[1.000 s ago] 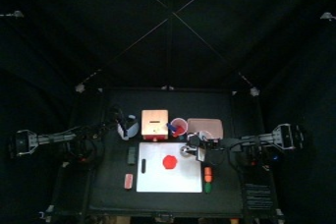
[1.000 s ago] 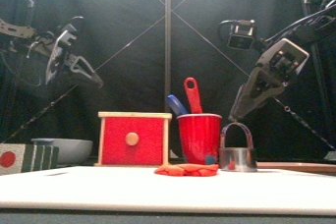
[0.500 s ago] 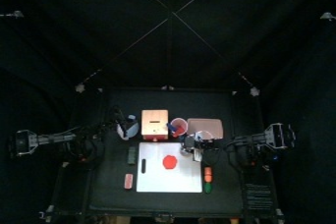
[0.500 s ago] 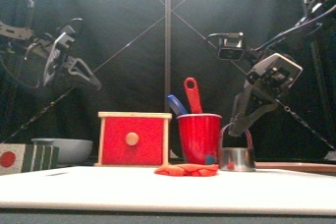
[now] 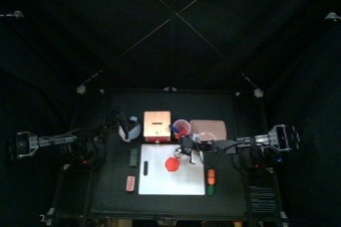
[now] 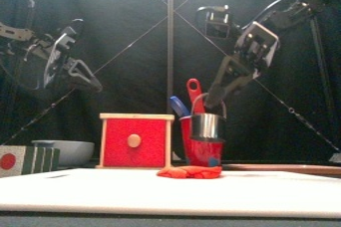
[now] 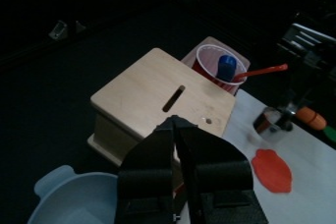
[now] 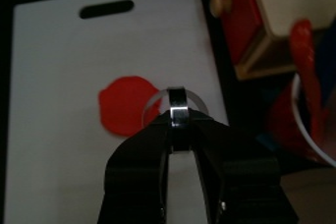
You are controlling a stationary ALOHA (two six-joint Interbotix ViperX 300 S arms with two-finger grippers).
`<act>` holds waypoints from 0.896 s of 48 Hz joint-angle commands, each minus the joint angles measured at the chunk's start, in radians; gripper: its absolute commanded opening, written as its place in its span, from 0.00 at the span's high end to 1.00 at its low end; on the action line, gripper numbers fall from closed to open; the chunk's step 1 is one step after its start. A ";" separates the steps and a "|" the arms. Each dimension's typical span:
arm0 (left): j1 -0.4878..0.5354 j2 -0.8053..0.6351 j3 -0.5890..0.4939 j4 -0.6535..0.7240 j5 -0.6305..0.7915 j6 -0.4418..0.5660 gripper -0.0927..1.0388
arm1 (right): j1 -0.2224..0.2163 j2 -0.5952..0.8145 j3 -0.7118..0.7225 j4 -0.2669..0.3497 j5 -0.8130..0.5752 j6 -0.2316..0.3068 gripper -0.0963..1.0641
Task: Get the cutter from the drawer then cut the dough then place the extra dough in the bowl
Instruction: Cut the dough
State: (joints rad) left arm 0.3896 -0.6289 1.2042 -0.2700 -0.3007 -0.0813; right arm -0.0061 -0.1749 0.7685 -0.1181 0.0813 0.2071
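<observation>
The red dough (image 5: 174,163) lies flat on the white cutting board (image 5: 160,183); the front view shows the dough (image 6: 189,172) low on the board's edge. My right gripper (image 6: 213,96) is shut on the wire handle of the metal cutter (image 6: 205,125), which hangs in the air in front of the red cup (image 6: 202,151). In the right wrist view the cutter (image 8: 182,101) hangs just beside the dough (image 8: 129,105). My left gripper (image 7: 178,130) hovers, shut and empty, above the wooden box (image 7: 164,95), high at the left in the front view (image 6: 67,64). The blue-grey bowl (image 5: 130,129) stands left of the box.
The box's red drawer front (image 6: 138,141) looks closed. A pink tray (image 5: 209,128) lies behind the board on the right. Toy foods (image 5: 210,178) lie by the board's right edge. Dark green blocks (image 6: 44,156) and a red toy (image 5: 131,181) sit at the left.
My right gripper has lifted the cutter off the board's right part and carried it left and up, toward the dough. The left arm has stayed still.
</observation>
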 commanded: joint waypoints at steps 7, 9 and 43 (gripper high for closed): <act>0.000 -0.003 -0.008 0.000 -0.006 -0.002 0.59 | 0.069 0.046 -0.094 0.032 -0.003 -0.002 0.43; -0.002 -0.003 -0.008 0.000 -0.006 -0.002 0.59 | 0.075 0.058 -0.103 0.034 -0.003 -0.002 0.43; -0.003 -0.003 -0.003 0.000 -0.002 0.000 0.59 | 0.075 0.163 -0.144 0.034 0.012 -0.002 0.43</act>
State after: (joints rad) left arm 0.3881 -0.6305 1.2118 -0.2715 -0.3007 -0.0828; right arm 0.0706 0.0031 0.6473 -0.0859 0.0920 0.2071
